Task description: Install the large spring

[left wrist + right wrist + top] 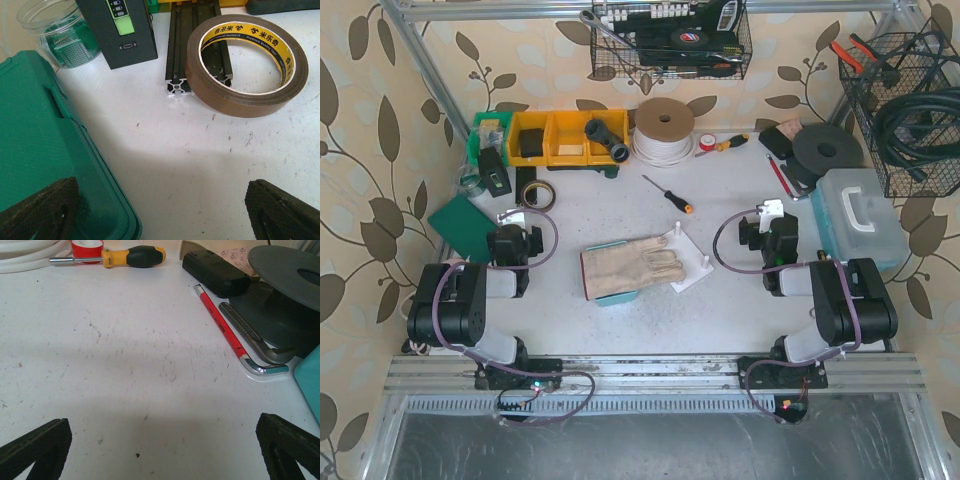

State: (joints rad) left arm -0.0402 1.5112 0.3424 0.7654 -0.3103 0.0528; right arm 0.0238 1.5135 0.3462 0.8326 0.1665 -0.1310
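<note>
My left gripper and right gripper both sat wide open, empty. Couldn't spot the spring; I reckoned lifting the glove off the peg plate gently came first.

the surface is matt white, scuffed and finely scratched. the tape roll is glossy brown film on a yellow printed core. the extrusion looks like black satin metal. the green case is smooth moulded plastic with a dull sheen; the jar is clear plastic. the glove is pale, soft and matt. the hex key is red-coated with a bright chromed bend. the left tool has black pads, coarse-grained.
</note>
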